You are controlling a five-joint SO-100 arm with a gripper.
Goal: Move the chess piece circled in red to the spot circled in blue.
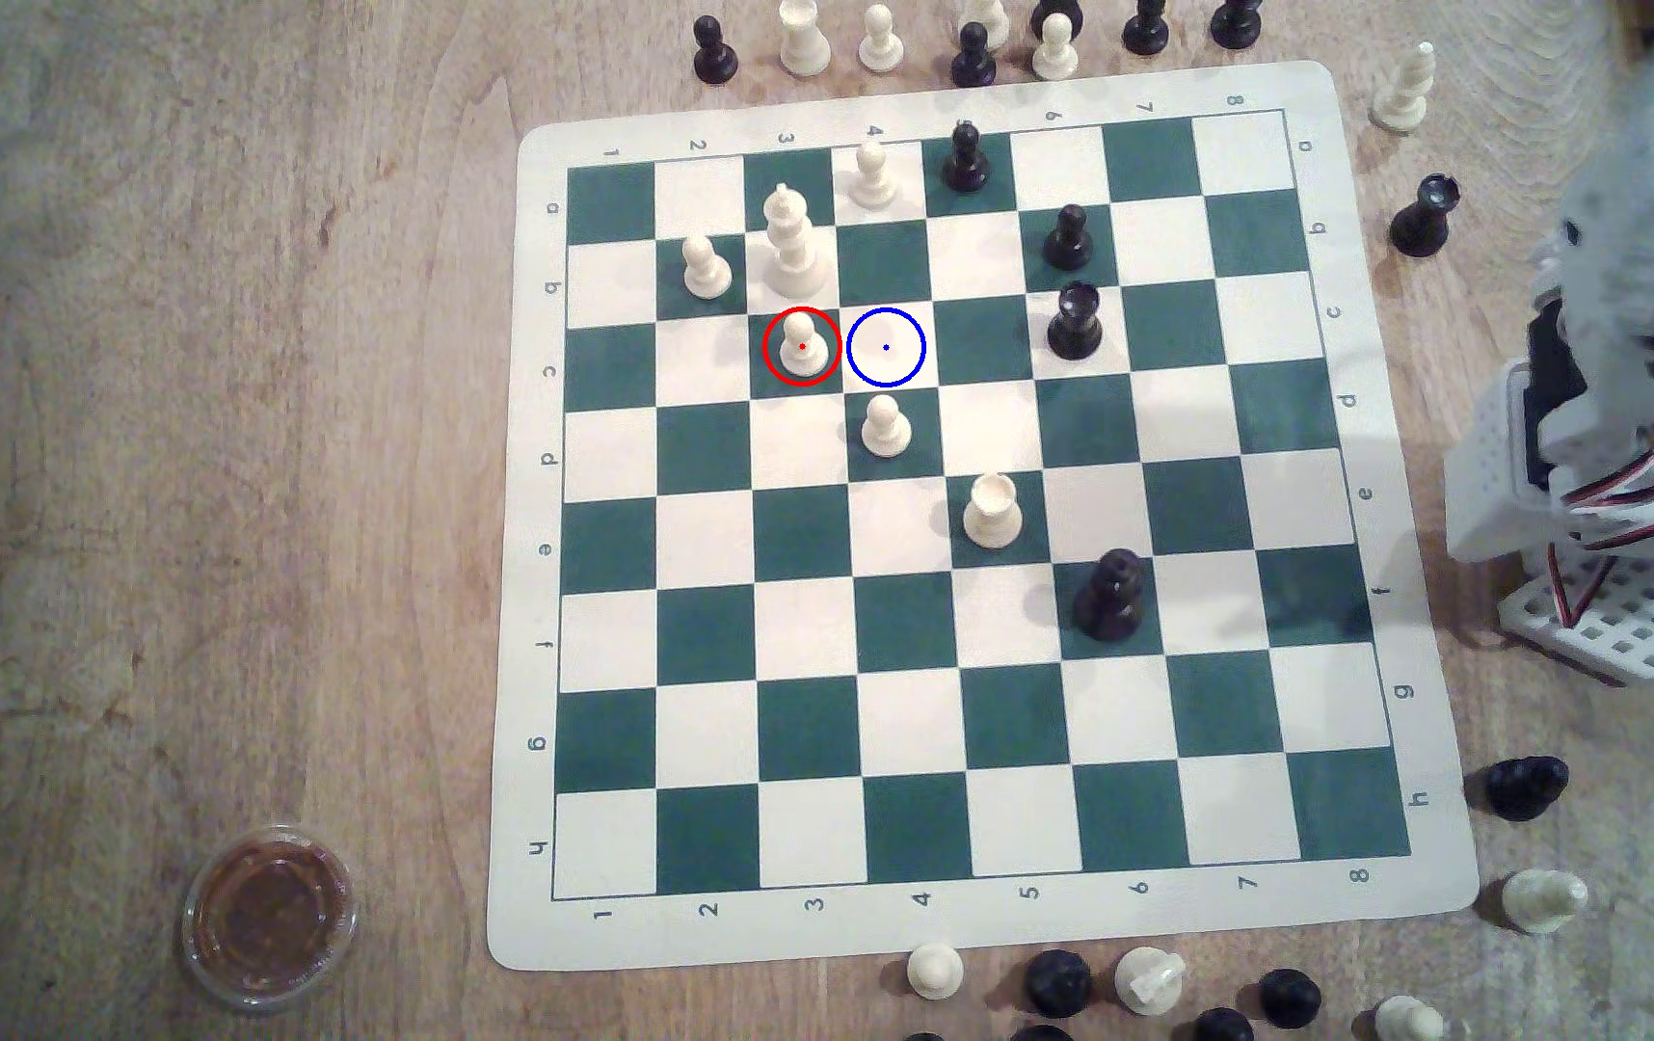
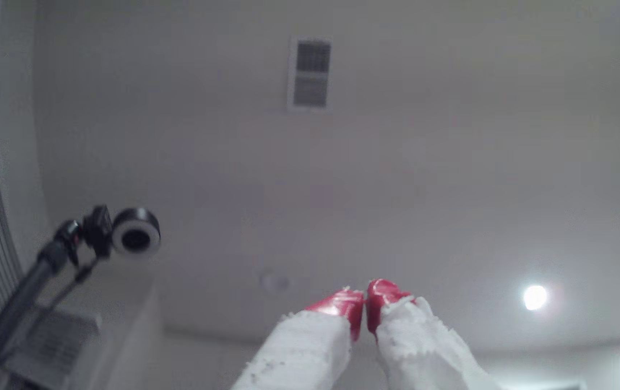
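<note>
Red-tipped white gripper [image 2: 365, 305] sits closest to the wrist camera, pointed up at the ceiling, tips pressed together with nothing between them. Arm [image 1: 1624, 400] is folded up off the exterior view's right edge of the green-and-cream roll-up chess mat [image 1: 1404, 561], well apart from any piece in play.

Small cream-white plastic pawn [image 1: 802, 345] stands upright on a dark green square inside the red ring, just nearer than the tall cream crowned piece [image 1: 789, 240]. Blue-ringed cream square [image 1: 886, 347] is bare and is the next square to the exterior view's right of it, same row.

Key relation: pawn lies far across the board to the exterior view's left of the arm, target one square closer. My read: nothing started yet; reach over the black pieces, open, then descend. Another cream pawn [image 1: 884, 425] sits just near of the target, so clearance is tight.
</note>
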